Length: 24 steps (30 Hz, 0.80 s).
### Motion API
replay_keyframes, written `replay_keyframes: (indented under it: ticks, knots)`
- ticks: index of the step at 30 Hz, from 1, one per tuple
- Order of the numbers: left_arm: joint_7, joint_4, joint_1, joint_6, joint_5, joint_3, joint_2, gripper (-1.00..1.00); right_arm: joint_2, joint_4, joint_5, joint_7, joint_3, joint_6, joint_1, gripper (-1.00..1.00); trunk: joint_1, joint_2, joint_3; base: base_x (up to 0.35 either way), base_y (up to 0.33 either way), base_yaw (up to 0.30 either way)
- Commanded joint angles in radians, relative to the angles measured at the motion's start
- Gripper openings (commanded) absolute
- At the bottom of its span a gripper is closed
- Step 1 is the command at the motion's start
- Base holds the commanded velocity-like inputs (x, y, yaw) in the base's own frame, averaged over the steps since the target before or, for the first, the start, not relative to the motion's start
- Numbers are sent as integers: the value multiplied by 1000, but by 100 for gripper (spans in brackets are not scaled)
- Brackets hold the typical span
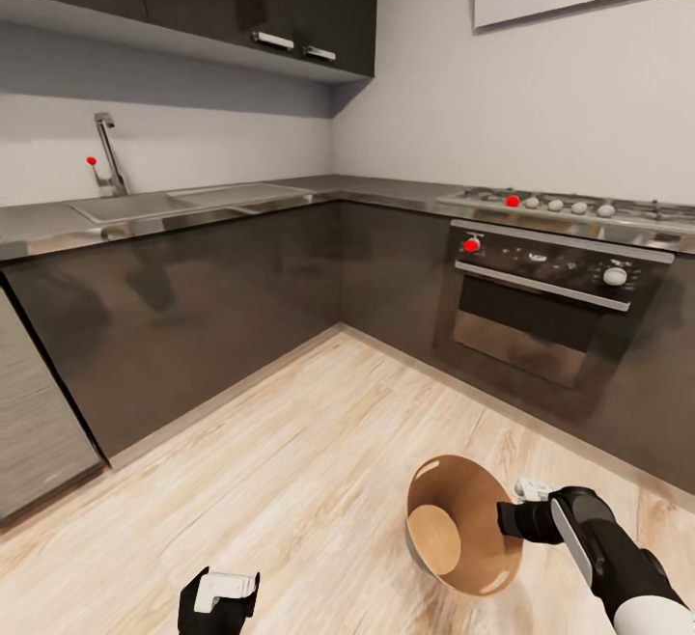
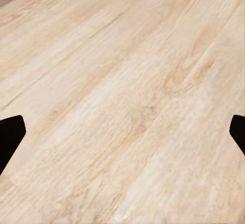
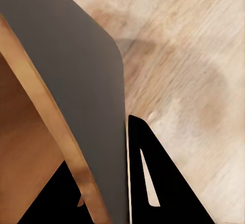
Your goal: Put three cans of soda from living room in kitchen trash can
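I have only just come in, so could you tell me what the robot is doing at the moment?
The robot is in the kitchen, facing the dark cabinets and the oven. Its right claw grips the rim of the copper-brown trash can, one finger on each side of the wall, holding it tilted over the plank floor. No soda can shows inside it. The left claw is open and empty.

The head camera looks down from above into the kitchen corner, oven (image 1: 555, 302) at frame right, plank floor (image 1: 290, 481) below. Both wrist cameras hang close over that same floor (image 2: 122, 81), the right one tight against the tash can (image 3: 35, 132) rim.
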Motion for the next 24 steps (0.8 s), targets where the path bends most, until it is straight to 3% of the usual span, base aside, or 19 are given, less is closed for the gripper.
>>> replay_keyframes:
  ticks: [1,24]
  knots:
    - [0,0,0,0,0,0,0,100,2,0,-21,3,4,4,0,-100,-4,7,3,0,0,0]
    - [3,1,0,-1,0,1,0,100,8,-10,-26,20,18,-3,1,-100,-92,168,75,0,0,0]
